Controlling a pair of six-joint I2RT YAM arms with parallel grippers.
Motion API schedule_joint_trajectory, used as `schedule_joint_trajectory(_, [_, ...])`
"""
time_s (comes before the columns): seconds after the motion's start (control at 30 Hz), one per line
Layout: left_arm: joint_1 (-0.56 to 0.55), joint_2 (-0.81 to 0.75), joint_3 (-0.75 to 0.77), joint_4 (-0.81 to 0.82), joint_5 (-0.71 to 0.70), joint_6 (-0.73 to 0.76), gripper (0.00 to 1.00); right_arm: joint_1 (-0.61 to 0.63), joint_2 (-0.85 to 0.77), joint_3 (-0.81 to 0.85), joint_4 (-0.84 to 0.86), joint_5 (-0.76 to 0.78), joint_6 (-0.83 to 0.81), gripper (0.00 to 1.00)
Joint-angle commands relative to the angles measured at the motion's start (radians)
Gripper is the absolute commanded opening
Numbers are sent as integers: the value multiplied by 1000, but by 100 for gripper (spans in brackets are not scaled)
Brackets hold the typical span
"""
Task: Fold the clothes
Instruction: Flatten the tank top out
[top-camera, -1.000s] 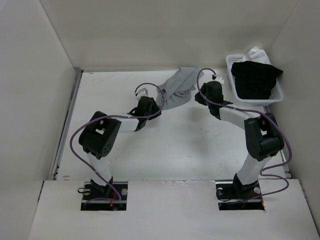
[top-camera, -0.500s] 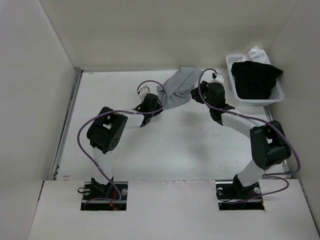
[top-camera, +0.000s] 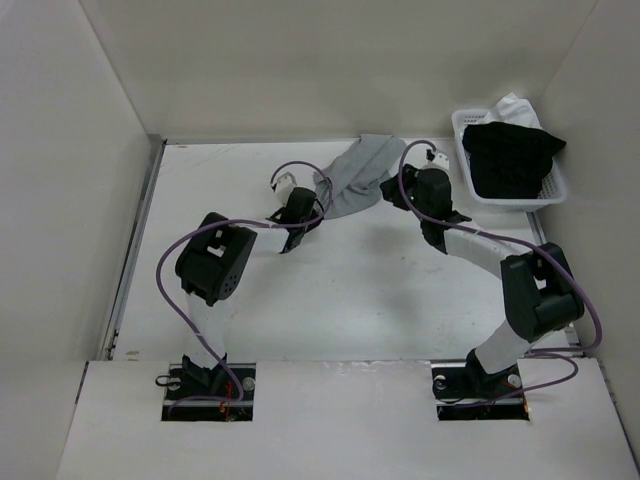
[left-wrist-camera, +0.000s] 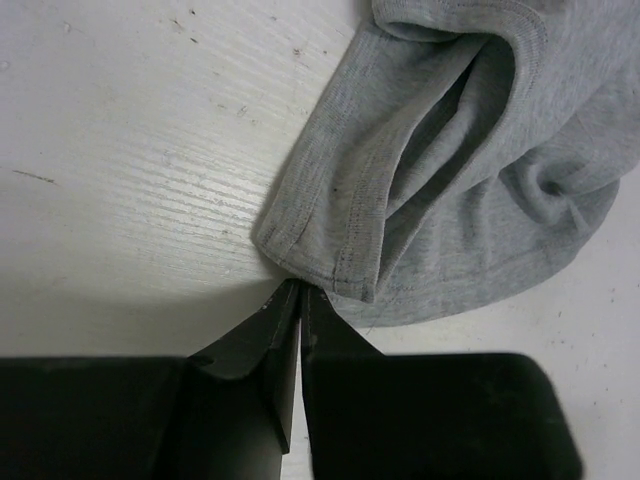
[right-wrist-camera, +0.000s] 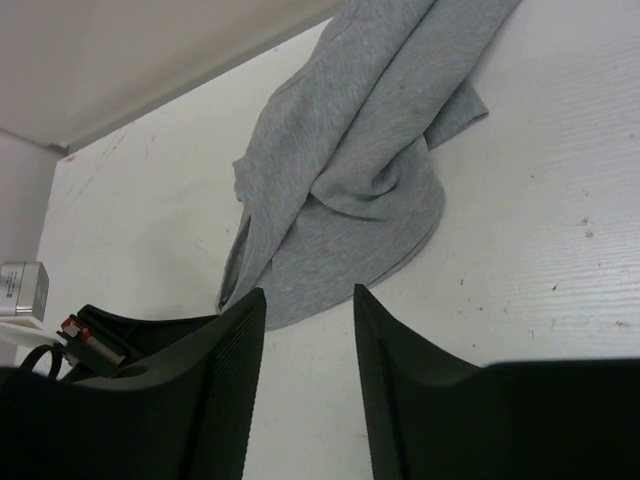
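Grey tank top (top-camera: 355, 178) crumpled at counter (top-camera: 350, 300) far edge, near the middle, left claw (left-wrist-camera: 298, 292) closed, tips touching its hem, pinch unclear, right claw (right-wrist-camera: 308, 293) open, just beside it

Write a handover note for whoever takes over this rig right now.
Left gripper: shut, tips at a hem corner of the grey top; whether any fabric is pinched is unclear.
Right gripper: open, nothing between the jaws, close beside the top.
Grey top: bunched in a heap at the far middle of the table.
Done: nothing folded yet.
Left: spread it flat, then fold.
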Motion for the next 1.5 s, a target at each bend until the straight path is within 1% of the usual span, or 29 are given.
schedule_joint_trajectory(0.0, [3,-60,-31,22,-39,-15,1,6,-42,-17,44,9,8,47])
schedule_joint_trajectory(0.07, [-4,-140,-89,37,-40,-15,0,3,-25,-19,6,15,12,50])
schedule_joint_trajectory(0.3, [-23,-491,-325,52,-44,-15,0,-16,86,55,-147,14,17,50])
schedule_joint_trajectory(0.47, [18,-614,-433,45,-25,-44,0,-8,177,141,-221,1,20,50])
schedule_joint_trajectory(0.6, [64,-613,-464,63,18,-48,0,1,263,237,-276,1,37,45])
schedule_joint_trajectory(0.73, [89,-607,-490,105,55,-56,0,10,307,296,-307,1,49,41])
schedule_joint_trajectory(1.0, [134,-616,-527,138,114,-68,1,32,398,426,-439,-48,8,42])
schedule_joint_trajectory(1.2, [140,-607,-553,177,147,-91,1,32,482,563,-586,-66,-54,40])
schedule_joint_trajectory(1.47, [164,-590,-577,227,197,-110,1,32,524,632,-646,-35,-63,40])
